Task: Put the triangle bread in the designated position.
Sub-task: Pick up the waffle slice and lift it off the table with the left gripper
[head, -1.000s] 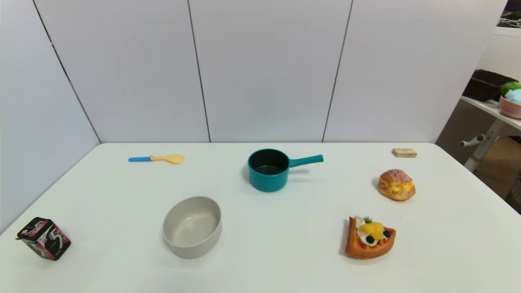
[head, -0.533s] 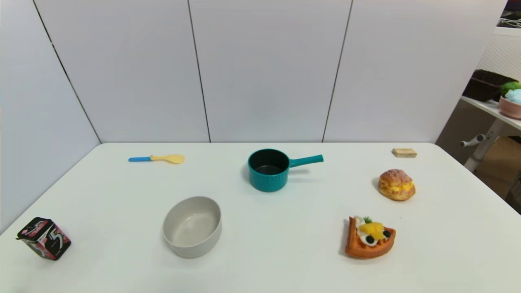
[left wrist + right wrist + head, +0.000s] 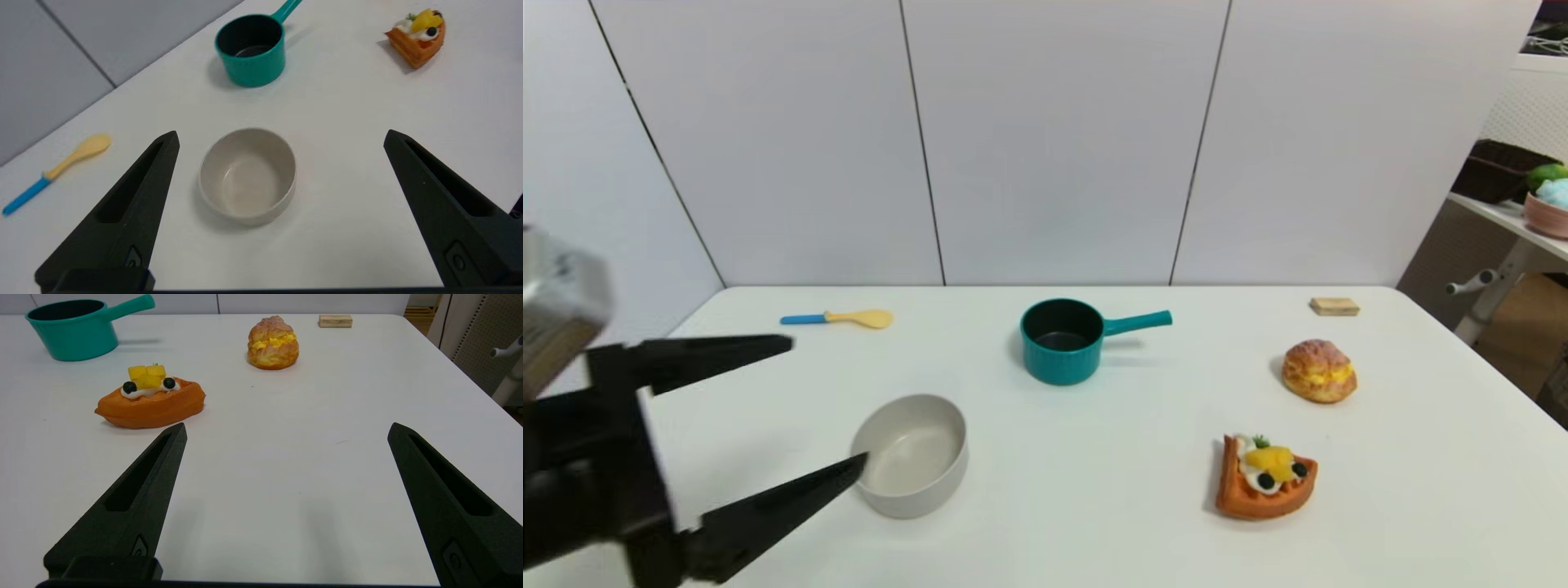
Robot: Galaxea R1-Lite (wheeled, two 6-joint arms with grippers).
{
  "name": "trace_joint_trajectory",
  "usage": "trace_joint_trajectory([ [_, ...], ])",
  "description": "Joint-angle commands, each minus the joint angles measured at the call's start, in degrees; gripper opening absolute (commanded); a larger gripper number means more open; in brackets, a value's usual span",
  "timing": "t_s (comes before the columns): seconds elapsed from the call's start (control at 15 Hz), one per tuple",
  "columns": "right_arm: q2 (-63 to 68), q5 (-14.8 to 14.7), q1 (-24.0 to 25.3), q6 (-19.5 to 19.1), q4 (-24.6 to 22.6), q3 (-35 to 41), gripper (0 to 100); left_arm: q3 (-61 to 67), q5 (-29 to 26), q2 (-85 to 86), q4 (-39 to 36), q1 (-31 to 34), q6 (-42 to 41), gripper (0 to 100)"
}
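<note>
The triangle bread point(image 3: 1264, 478), an orange-brown waffle wedge with cream, yellow fruit and dark berries, lies on the white table at the front right. It also shows in the left wrist view point(image 3: 417, 36) and the right wrist view point(image 3: 150, 401). My left gripper point(image 3: 825, 404) hovers open at the front left, just left of a grey bowl point(image 3: 909, 453), far from the bread. In its own view the left gripper point(image 3: 281, 134) looks down on the bowl point(image 3: 247, 175). My right gripper point(image 3: 287, 426) is open and empty, low over the table with the bread ahead of it. It is out of the head view.
A teal saucepan point(image 3: 1062, 341) stands at the centre back, its handle pointing right. A yellow spoon with a blue handle point(image 3: 837, 318) lies at the back left. A round cream-filled bun point(image 3: 1319, 371) and a small tan block point(image 3: 1334, 306) sit behind the bread.
My left arm has come into the head view from the lower left, its fingers open, and now covers the black-and-pink box. The things on the table have not moved.
</note>
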State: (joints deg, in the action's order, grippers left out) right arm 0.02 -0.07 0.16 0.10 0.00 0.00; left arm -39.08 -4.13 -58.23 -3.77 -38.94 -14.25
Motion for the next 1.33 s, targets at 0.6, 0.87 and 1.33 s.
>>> trace_joint_trajectory([
  [0.6, 0.06, -0.01, 0.02, -0.01, 0.00, 0.00, 100, -47.23, 0.97, -61.56, 1.92, -19.25, 2.12, 100],
  [0.87, 0.06, -0.01, 0.02, -0.01, 0.00, 0.00, 100, -51.88, 3.52, -64.90, 10.97, -19.42, 6.96, 100],
  [1.33, 0.06, -0.01, 0.02, -0.01, 0.00, 0.00, 100, -52.67, 3.17, -64.99, 10.80, -22.15, 11.53, 100],
])
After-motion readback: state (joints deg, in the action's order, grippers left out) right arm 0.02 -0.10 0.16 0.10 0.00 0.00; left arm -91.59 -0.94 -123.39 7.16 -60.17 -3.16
